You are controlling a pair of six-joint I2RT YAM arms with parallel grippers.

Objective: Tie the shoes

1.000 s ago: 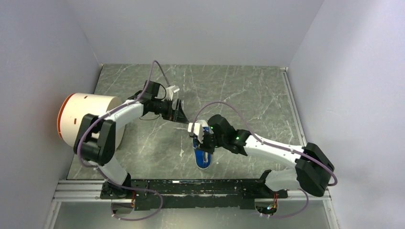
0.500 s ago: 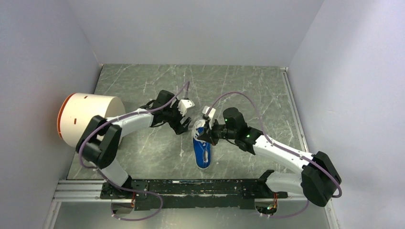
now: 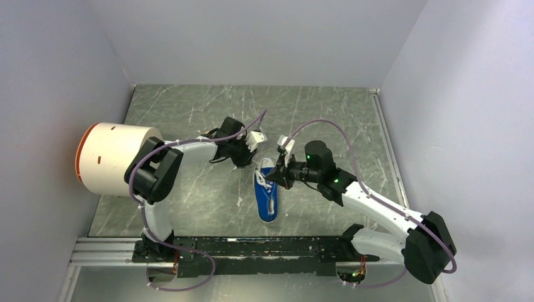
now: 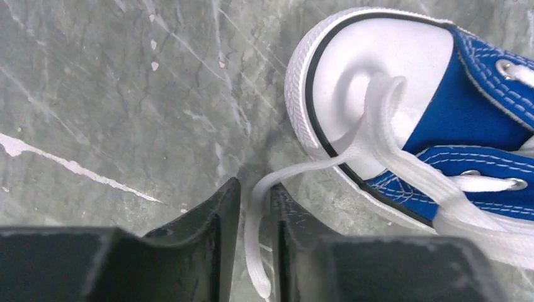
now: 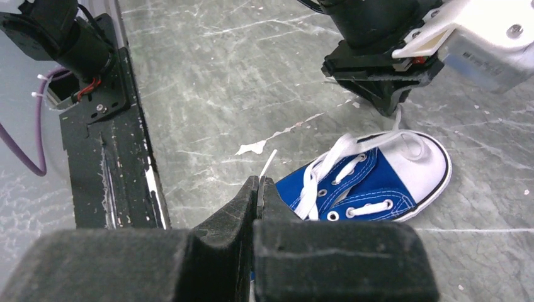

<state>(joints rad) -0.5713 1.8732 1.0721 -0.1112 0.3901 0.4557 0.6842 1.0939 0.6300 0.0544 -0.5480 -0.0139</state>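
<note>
The blue shoe lies on the marble table, its white toe cap pointing away from the arm bases. My left gripper is low on the table just left of the toe. Its jaws stand a narrow gap apart, with a loose white lace running down between them from the toe cap. My right gripper hovers at the right side of the shoe. It is shut on a thin lace end that sticks out past the tips.
A big white cylinder with an orange rim lies at the left of the table. A black rail runs along the near edge. A small white scrap lies left of the shoe. Grey walls enclose three sides.
My left arm swung right and down to the shoe's toe, and its wide-open jaws narrowed round the lace. My right gripper, shut throughout, rose higher above the table.
</note>
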